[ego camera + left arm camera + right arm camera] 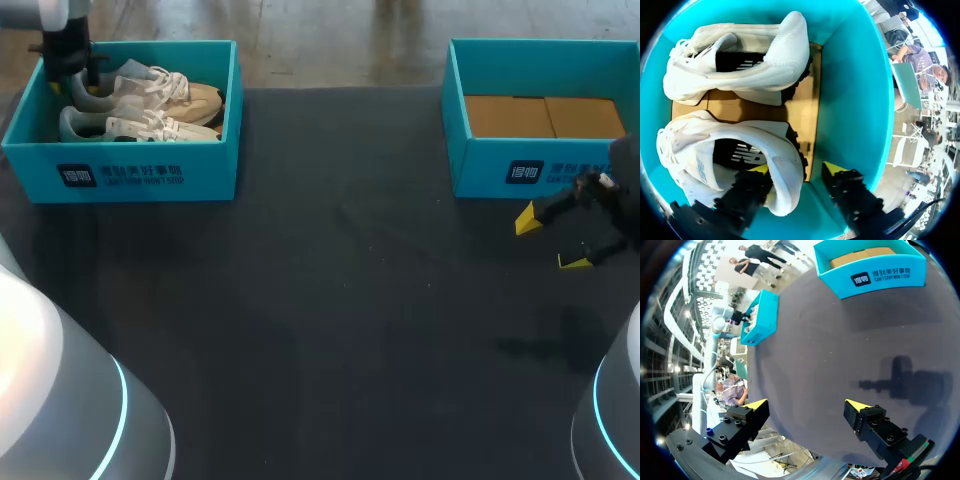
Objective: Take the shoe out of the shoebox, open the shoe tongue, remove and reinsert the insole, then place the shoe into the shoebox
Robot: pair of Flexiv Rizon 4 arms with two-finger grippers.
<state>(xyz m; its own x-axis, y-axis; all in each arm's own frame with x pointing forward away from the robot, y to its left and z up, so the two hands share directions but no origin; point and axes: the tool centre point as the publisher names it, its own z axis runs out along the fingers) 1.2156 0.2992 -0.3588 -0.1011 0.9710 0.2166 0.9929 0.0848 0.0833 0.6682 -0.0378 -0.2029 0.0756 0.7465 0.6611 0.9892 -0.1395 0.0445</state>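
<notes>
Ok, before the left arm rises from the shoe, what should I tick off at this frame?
1. Left gripper open: ok.
2. Far shoe heel between its fingers: ok.
3. Outer finger clear of the shoebox wall: cannot tell.
4. Second shoe apart from the left gripper: ok.
5. Right gripper open, outside the empty shoebox: ok.

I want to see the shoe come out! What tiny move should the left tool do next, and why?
Probably open further and rise out of the box, leaving the shoe. The left tool hangs open in the blue shoebox, with the farther shoe heel wall between its fingers: one tip over the shoe's opening, the other behind the heel. The shoe has just been let go, so no squeezing comes before lifting.
</notes>
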